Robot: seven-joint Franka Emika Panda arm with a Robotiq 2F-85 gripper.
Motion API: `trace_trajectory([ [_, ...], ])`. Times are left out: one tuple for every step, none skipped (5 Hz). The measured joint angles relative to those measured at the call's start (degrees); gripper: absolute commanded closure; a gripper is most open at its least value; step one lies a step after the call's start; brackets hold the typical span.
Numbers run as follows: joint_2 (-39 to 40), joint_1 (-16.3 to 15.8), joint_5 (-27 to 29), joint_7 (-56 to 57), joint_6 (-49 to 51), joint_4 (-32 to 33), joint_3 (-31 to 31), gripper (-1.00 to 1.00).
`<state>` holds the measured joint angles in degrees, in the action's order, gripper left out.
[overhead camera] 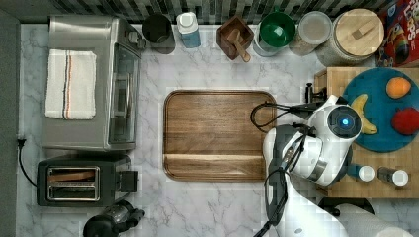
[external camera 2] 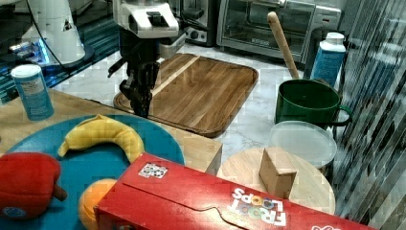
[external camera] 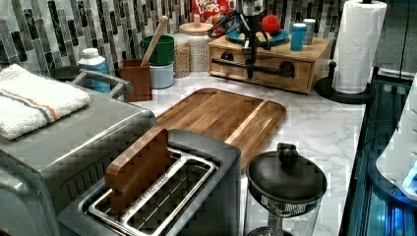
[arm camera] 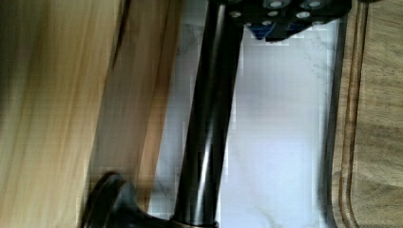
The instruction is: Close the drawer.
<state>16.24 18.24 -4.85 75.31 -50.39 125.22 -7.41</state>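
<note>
Drawer [external camera: 270,62] sits in the light wood box just beyond the brown tray [external camera: 221,115], on the tray's far side in the left view, under the top that carries the blue plate [overhead camera: 380,126]. Its front looks flush or nearly flush with the box, so the closing seems to be at its end. The dark bar handle [external camera: 278,71] runs across the front, facing the tray over a strip of marble counter [overhead camera: 207,69]. The pincer [external camera: 250,73] hangs straight down at that handle, between tray and drawer front. It is pressed together. The next move, as I judge it, calls for a short level push away from the tray until the front seats, then a lift clear of the bar.
</note>
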Motion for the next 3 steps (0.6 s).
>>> trace_trajectory([
  [0.0, 0.0, -0.1, 0.4, 0.1, 0.0, 0.1, 1.00],
  [0.0, 0.0, -0.2, 0.7, 0.0, 0.0, 0.1, 1.00],
  [0.0, 0.0, -0.2, 0.7, 0.1, 0.0, 0.0, 1.00],
])
